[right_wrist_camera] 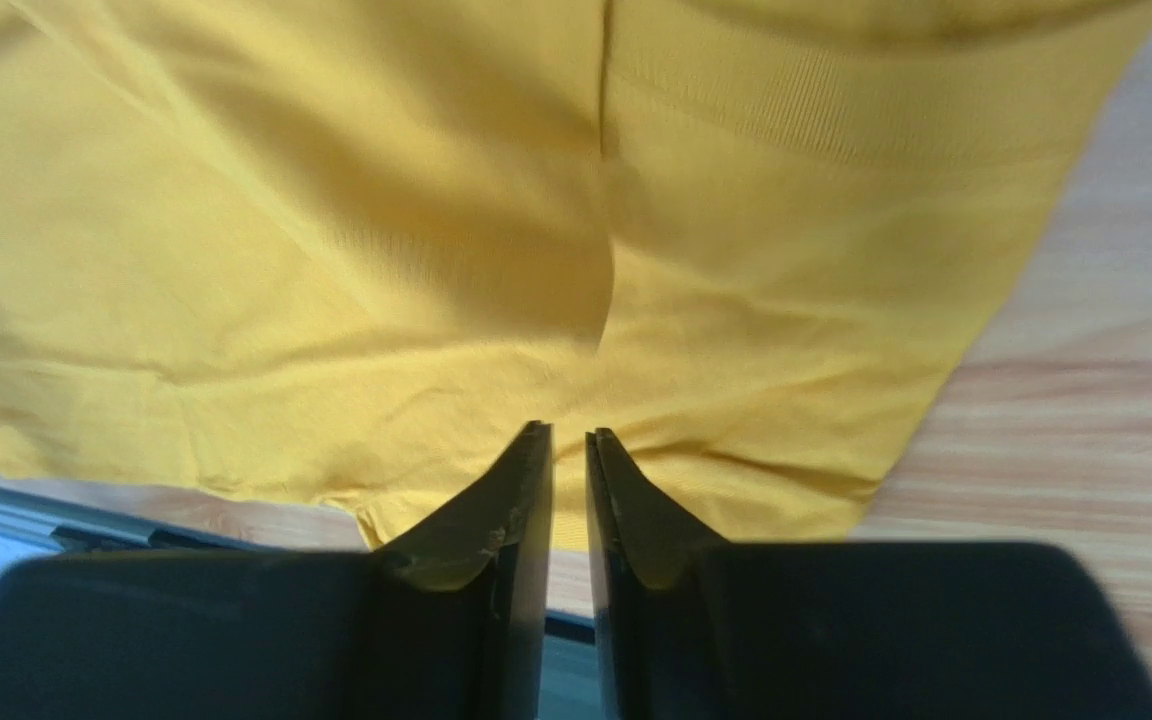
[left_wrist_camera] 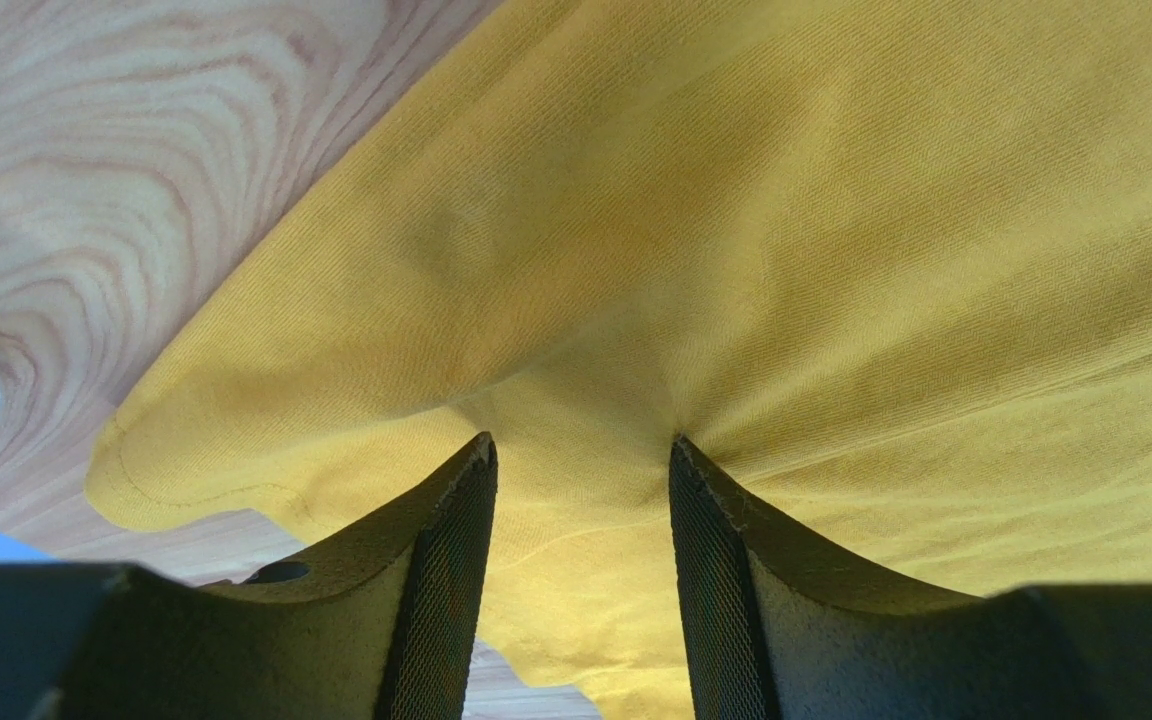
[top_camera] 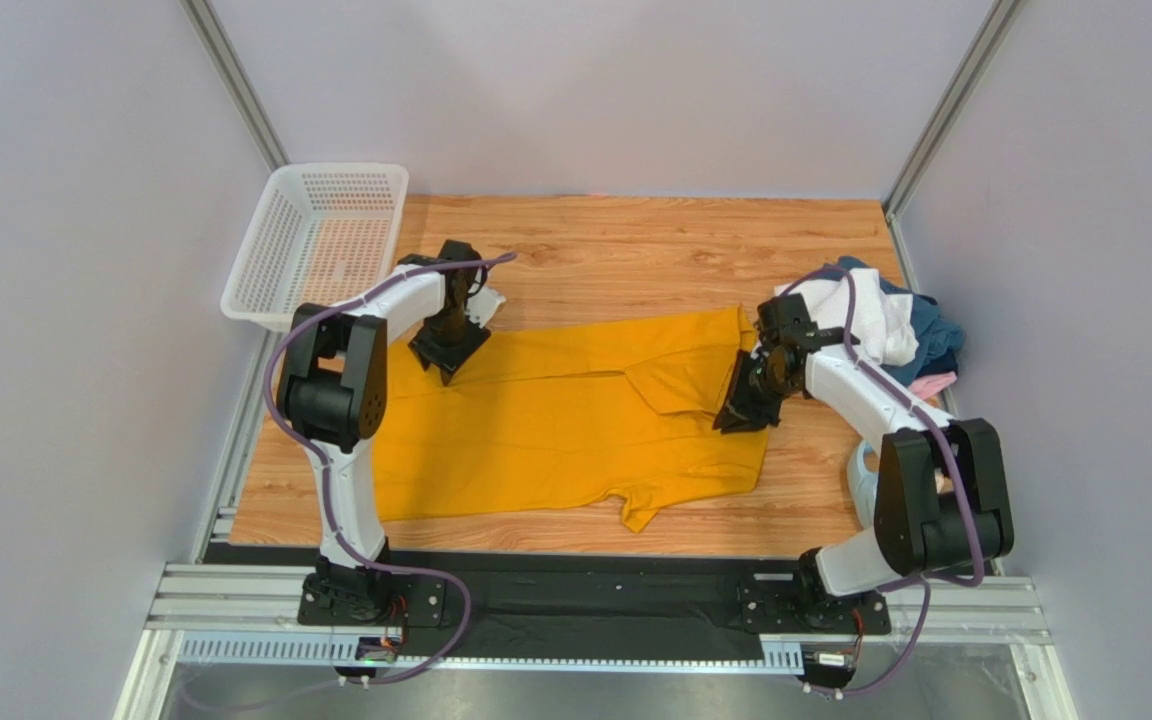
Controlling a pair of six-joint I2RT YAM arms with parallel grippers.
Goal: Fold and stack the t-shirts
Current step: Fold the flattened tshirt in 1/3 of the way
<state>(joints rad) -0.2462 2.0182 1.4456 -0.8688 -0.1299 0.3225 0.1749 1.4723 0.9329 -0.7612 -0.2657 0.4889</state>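
Left gripper (left_wrist_camera: 579,495) rests part open on the yellow shirt (top_camera: 567,413) at ten o'clock; right gripper (right_wrist_camera: 569,450), fingers barely parted, could let its fold flop open.

Wooden table (top_camera: 582,225): yellow t-shirt (top_camera: 537,428), shirt pile (top_camera: 898,333), white basket (top_camera: 315,240).

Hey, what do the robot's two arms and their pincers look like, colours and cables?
Both the left arm and the right arm have white links with black joint housings, and a purple cable loops along each. The left pincer and right pincer have dark, curved fingers, the left's finely meshed inside.
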